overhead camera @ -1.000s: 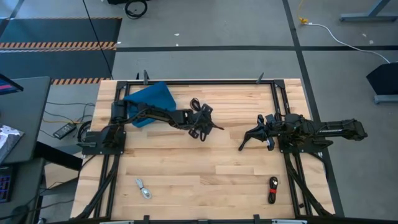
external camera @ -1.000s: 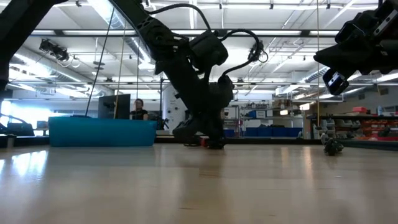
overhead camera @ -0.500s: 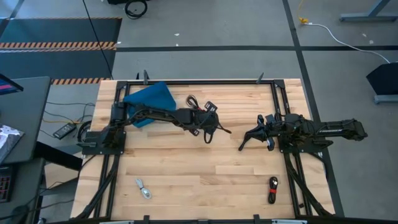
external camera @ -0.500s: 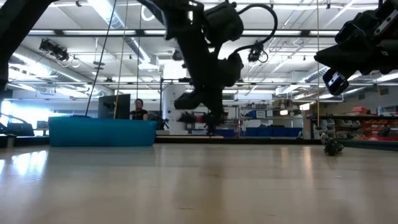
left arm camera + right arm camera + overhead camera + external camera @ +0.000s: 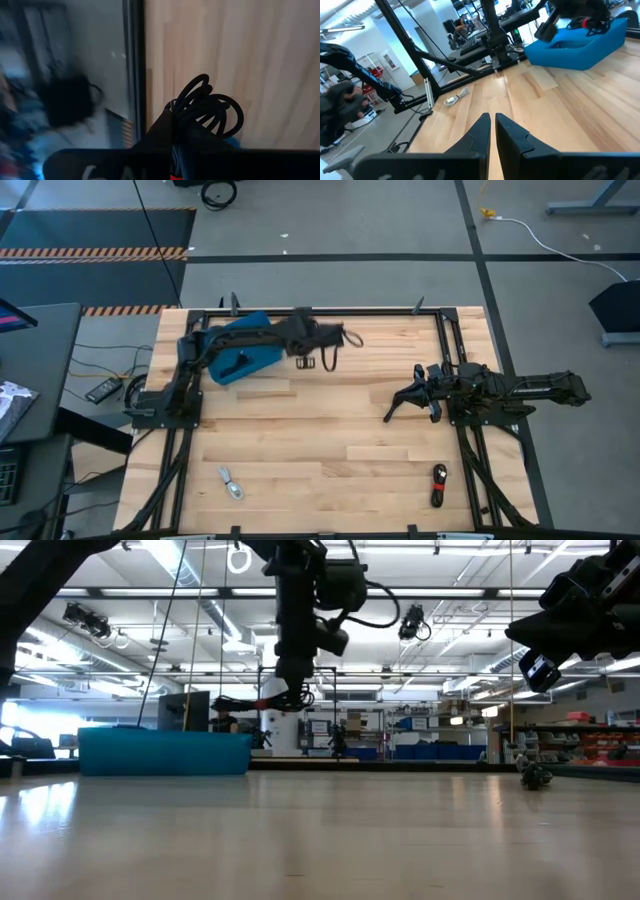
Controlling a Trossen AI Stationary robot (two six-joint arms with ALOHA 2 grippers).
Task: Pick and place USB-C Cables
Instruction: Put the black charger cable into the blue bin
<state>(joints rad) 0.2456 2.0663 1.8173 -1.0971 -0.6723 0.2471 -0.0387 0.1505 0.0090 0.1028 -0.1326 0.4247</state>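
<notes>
My left gripper is shut on a black coiled cable, high above the table near its far edge, just right of the blue bin. In the low view the gripper points down and the cable sticks out toward the bin. A whitish-grey coiled cable lies flat at the near left. A black-and-red coiled cable lies flat at the near right. My right gripper is shut and empty above the table's right half, and its wrist view shows the gripper too. My left gripper pinches the black cable between its two fingers at one side of the coil. Several turns of the coil stand out past the fingertips. The fingers come from above. The cable is lifted clear of the table.
A black frame rail runs along the far edge behind the left gripper. The blue bin stands at the far left corner. Bare wood lies between the two arms. A long white cord lies on the floor beyond the table.
My left gripper has risen from the table's middle with the black cable. It has swung toward the far edge and toward the blue bin, turning as it went. The cable has been lifted clear of the table. My right arm has kept still.
</notes>
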